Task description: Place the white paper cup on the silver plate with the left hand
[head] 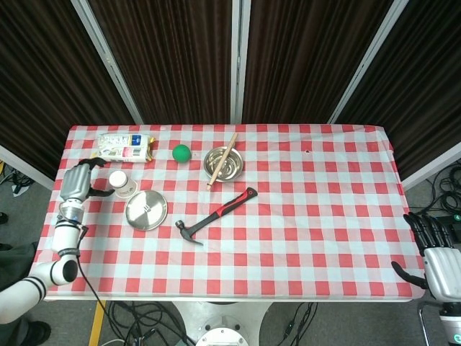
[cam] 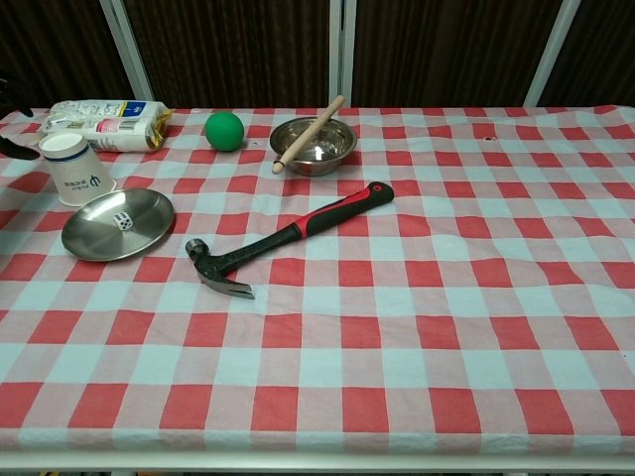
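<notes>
The white paper cup (head: pixel 119 181) (cam: pixel 75 172) stands on the checked cloth just behind and left of the silver plate (head: pixel 146 210) (cam: pixel 117 225), off the plate. My left hand (head: pixel 78 180) is to the left of the cup, fingers spread toward it, a small gap between them, holding nothing. In the chest view only a dark fingertip (cam: pixel 12 151) shows at the left edge. My right hand (head: pixel 437 258) hangs off the table's right front corner, fingers apart and empty.
A hammer (head: pixel 215 215) (cam: pixel 288 236) lies right of the plate. Behind are a green ball (head: pixel 181 152) (cam: pixel 224 130), a steel bowl (head: pixel 222 163) (cam: pixel 314 145) with a wooden stick across it, and a snack packet (head: pixel 125 147) (cam: pixel 107 119) close behind the cup.
</notes>
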You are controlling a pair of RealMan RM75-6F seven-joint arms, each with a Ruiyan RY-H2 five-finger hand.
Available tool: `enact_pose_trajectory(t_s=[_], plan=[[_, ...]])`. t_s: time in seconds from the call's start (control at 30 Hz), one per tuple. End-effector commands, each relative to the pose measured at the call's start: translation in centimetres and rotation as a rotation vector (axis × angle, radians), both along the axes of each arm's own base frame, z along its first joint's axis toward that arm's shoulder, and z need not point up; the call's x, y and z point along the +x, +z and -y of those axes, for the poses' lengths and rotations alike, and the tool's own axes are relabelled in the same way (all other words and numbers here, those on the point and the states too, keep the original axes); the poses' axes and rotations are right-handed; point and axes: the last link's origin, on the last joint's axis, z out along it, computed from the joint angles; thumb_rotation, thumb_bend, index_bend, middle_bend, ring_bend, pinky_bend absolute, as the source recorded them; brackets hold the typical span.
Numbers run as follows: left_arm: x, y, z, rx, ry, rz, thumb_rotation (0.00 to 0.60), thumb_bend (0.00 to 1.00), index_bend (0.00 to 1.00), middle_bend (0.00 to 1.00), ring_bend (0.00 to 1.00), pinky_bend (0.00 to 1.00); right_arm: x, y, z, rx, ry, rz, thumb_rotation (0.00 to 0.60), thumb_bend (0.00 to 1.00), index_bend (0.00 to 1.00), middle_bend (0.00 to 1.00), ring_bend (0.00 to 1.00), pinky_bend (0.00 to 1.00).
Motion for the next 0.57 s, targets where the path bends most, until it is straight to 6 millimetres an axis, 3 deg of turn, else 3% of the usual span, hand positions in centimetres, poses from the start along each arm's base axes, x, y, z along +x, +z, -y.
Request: enact_pose_trajectory(t_s=[0.03, 0.3, 0.4, 0.57], plan=[[-1.5, 2.9, 3.9, 0.030, -0.044, -0.084, 0.600, 0.08, 0.28, 0.29, 0.18, 0.29, -0.1, 0.1, 0.0, -0.002, -0.002, 0.000, 0.600, 0.12, 0.00, 0.07, 0.00, 0.00], [-3.6, 6.7, 13.5, 0.115, -0.053, -0.120, 0.600, 0.06, 0.28, 0.29, 0.18, 0.27, -0.5, -0.3, -0.1, -0.003, -0.005, 0.015, 0.600, 0.12, 0.00, 0.07, 0.00, 0.00], [-3.8, 7.2, 16.9, 0.123, -0.044, -0.140, 0.600, 0.06, 0.28, 0.29, 0.17, 0.27, -0.6, -0.6, -0.3, 0.002, 0.000, 0.022, 0.600, 0.12, 0.00, 0.07, 0.00, 0.00], [-3.5, 7.5, 20.8, 0.144, -0.021, -0.141, 0.600, 0.06, 0.28, 0.29, 0.18, 0.27, -0.4, -1.1, -0.4, 0.012, 0.018, 0.022, 0.600, 0.12, 0.00, 0.07, 0.00, 0.00]])
